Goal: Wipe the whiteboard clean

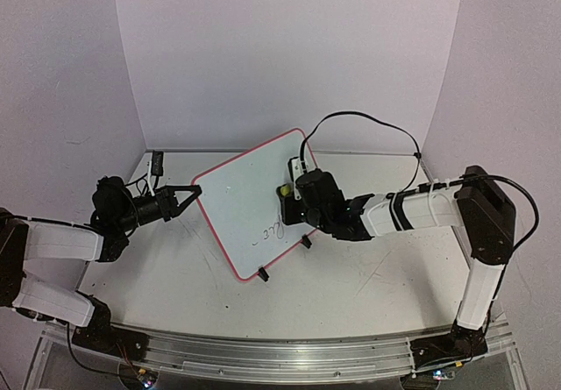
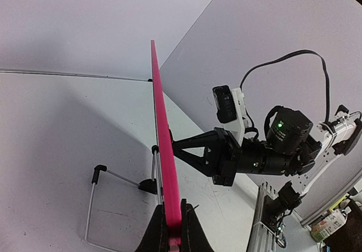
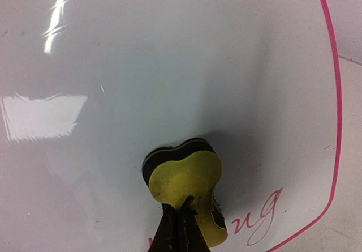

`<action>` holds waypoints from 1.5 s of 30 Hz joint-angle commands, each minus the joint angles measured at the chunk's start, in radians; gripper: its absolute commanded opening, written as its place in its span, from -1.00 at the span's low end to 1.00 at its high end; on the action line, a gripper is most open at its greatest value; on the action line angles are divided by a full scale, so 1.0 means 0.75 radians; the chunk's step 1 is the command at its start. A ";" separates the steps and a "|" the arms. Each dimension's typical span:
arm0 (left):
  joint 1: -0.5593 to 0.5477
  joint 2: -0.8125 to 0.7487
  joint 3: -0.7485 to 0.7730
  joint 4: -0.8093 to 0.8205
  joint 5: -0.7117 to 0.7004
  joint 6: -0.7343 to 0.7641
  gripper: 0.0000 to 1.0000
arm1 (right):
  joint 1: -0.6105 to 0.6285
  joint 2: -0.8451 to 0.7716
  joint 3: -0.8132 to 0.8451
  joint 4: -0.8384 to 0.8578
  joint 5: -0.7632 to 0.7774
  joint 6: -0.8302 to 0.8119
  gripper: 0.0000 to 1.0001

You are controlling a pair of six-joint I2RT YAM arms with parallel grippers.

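Left end effector (image 2: 169, 228) clamps the pink-framed white rectangular whiteboard (image 1: 245, 197), steadying it propped on the table (image 1: 351, 294), so the right end effector (image 3: 180, 205), closed on a yellow foam eraser (image 3: 186, 175), can scrub the handwriting (image 3: 257, 215).

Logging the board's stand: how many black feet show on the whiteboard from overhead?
2. First foot at the whiteboard's nearest corner; second foot further right along that edge. Others may be hidden beneath.
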 commanded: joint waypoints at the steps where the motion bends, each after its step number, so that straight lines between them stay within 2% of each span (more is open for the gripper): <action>1: -0.044 0.005 0.026 0.028 0.193 0.083 -1.00 | -0.080 -0.049 -0.039 -0.137 0.154 0.027 -1.00; 9: -0.044 0.009 0.029 0.028 0.192 0.083 -1.00 | -0.140 -0.071 -0.074 -0.168 0.221 0.004 -1.00; 14: -0.044 0.016 0.031 0.028 0.192 0.083 -0.99 | -0.134 -0.016 -0.049 -0.125 0.079 -0.022 -1.00; 22: -0.044 0.031 0.033 0.028 0.183 0.080 -1.00 | 0.004 0.000 -0.148 0.191 -0.117 -0.047 -1.00; 29: -0.044 0.038 0.035 0.029 0.173 0.075 -1.00 | 0.137 0.082 -0.128 0.316 -0.166 -0.029 -1.00; 39: -0.044 0.034 0.035 0.028 0.165 0.069 -1.00 | 0.305 0.183 -0.071 0.355 -0.167 0.046 -1.00; 45: -0.044 0.024 0.032 0.028 0.164 0.068 -1.00 | 0.336 0.161 -0.078 0.309 -0.073 0.057 -1.00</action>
